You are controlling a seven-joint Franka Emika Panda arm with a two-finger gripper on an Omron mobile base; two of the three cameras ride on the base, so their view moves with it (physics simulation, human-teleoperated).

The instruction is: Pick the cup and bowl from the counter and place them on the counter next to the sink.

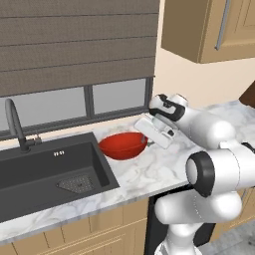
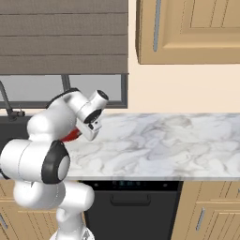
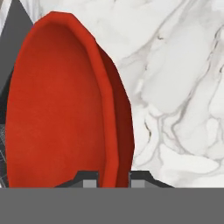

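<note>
The red bowl (image 1: 122, 145) is low over the white marble counter (image 1: 149, 175), just right of the dark sink (image 1: 45, 174). I cannot tell whether it rests on the stone. My gripper (image 3: 113, 177) is shut on the bowl's (image 3: 57, 109) right rim, one fingertip (image 3: 89, 179) inside and the other outside. In the left base view the hand (image 1: 158, 130) reaches the bowl from the right. In the right base view, a red sliver of the bowl (image 2: 71, 136) peeks out beside the arm. The cup is out of view.
A tall curved tap (image 1: 15, 124) stands at the sink's back left. A window with a lowered blind (image 1: 74, 45) runs behind the counter (image 2: 164, 140). Upper cabinets (image 2: 187, 33) hang to the right, and a dark dishwasher front (image 2: 126, 206) sits under the counter.
</note>
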